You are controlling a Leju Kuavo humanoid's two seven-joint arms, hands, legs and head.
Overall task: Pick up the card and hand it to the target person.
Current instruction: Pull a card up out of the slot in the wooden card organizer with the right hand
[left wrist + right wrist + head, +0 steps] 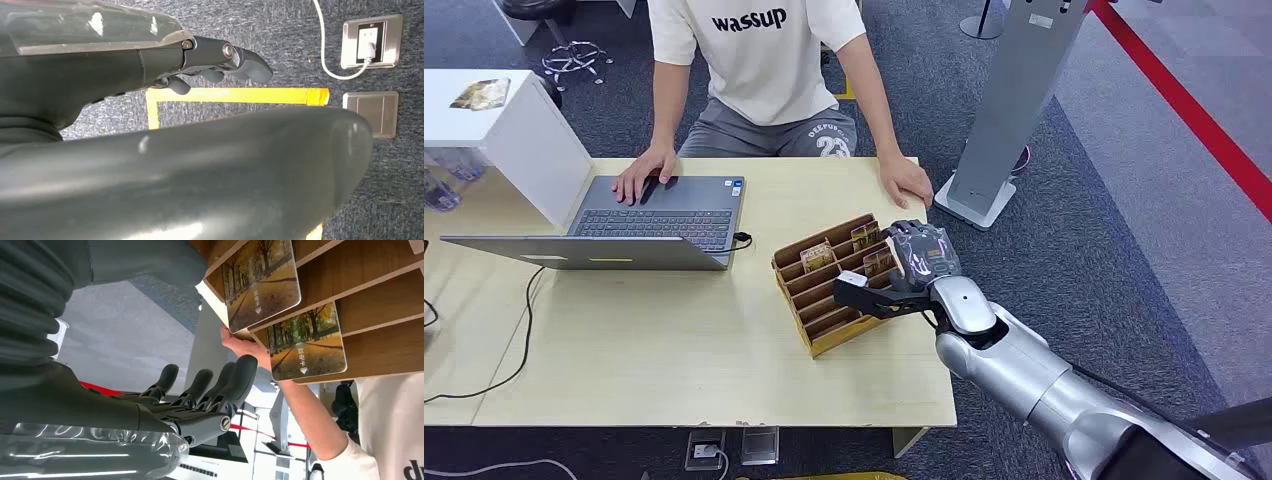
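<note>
the card (306, 346) stands in a slot near the far right end of the wooden rack (829, 300), its picture face showing, with a second card (260, 282) in the next slot. the right hand (921, 255) is just beside the rack's right end, fingers (235, 380) extended and apart, gripping nothing; the card lies just left of them (touching or not, i cannot tell). its long axis seems to run along the slot. the left hand (220, 62) hangs over the floor, slack and empty, so the right is far nearer. beyond the rack sits the person (764, 70), one hand (906, 180) resting on the table (674, 350) near the robot's fingers. a laptop (649, 220) lies well left. the slot walls likely crowd the grasp.
</note>
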